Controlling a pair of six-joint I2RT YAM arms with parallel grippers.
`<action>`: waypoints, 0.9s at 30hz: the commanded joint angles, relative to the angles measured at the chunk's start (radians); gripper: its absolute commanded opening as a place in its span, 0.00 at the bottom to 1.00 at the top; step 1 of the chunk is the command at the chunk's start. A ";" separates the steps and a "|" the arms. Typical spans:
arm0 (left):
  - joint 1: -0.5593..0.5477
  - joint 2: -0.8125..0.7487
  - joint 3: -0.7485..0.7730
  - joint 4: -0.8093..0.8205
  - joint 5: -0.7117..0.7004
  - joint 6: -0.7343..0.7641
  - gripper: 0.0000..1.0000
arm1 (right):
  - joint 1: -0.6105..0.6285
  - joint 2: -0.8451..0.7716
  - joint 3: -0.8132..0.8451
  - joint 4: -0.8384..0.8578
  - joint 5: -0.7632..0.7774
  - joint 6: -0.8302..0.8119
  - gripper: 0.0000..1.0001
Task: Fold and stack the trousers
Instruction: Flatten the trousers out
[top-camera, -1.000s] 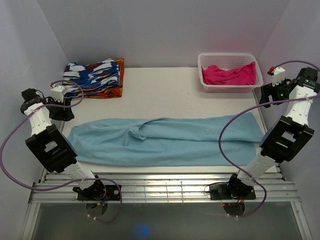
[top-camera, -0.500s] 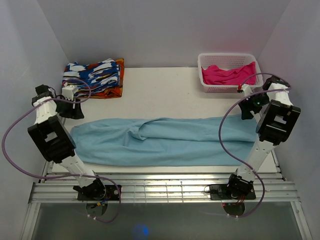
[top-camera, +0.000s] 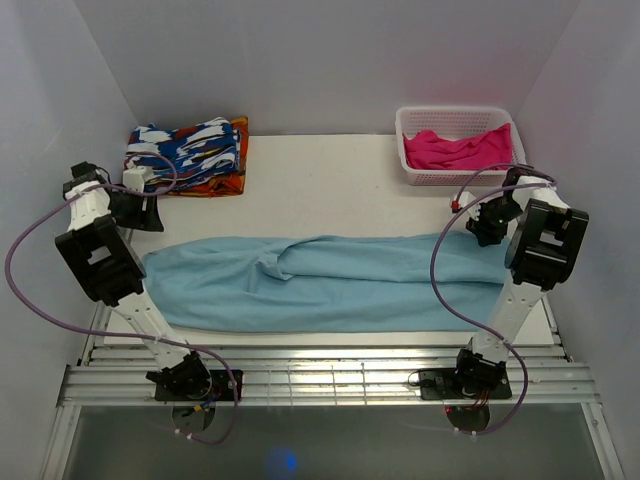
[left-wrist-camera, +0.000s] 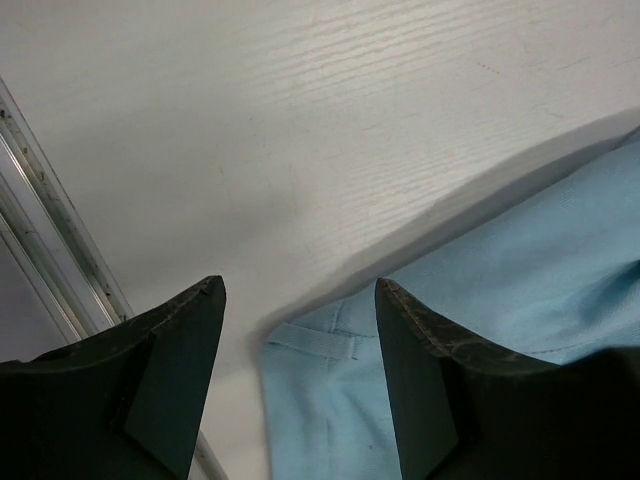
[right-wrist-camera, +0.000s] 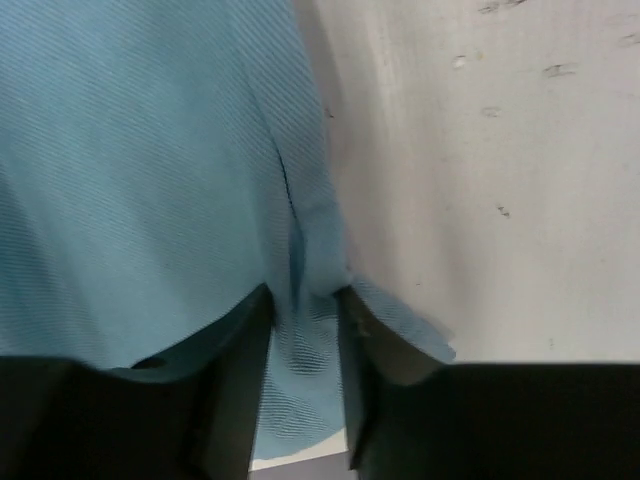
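The light-blue trousers (top-camera: 330, 280) lie spread lengthwise across the white table (top-camera: 330, 185), with wrinkles near the middle. My left gripper (top-camera: 140, 213) hovers at their far left corner. In the left wrist view it (left-wrist-camera: 300, 285) is open, its fingers either side of a waistband corner with a belt loop (left-wrist-camera: 312, 341), and the cloth (left-wrist-camera: 520, 260) lies flat. My right gripper (top-camera: 478, 228) sits at the far right corner. In the right wrist view it (right-wrist-camera: 302, 295) is shut on a pinched fold of the trousers (right-wrist-camera: 140, 150).
A folded blue-white-orange patterned cloth (top-camera: 190, 155) lies at the back left. A white basket (top-camera: 415, 170) holding a pink garment (top-camera: 460, 148) stands at the back right. Grey walls close in on both sides. A metal rail (left-wrist-camera: 50, 250) runs along the table's left edge.
Both arms swung inward to the trousers' far corners. The right gripper came down on the right corner and closed on the cloth. The left gripper stayed open.
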 joint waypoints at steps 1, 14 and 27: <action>0.003 0.056 0.085 -0.043 0.013 0.091 0.72 | 0.016 0.014 -0.102 0.030 0.071 -0.089 0.33; -0.036 0.207 0.052 -0.229 0.049 0.138 0.73 | -0.009 -0.278 -0.043 0.151 -0.053 0.072 0.08; 0.032 -0.173 -0.069 -0.130 0.365 0.197 0.00 | -0.156 -0.638 -0.207 0.535 -0.247 0.194 0.08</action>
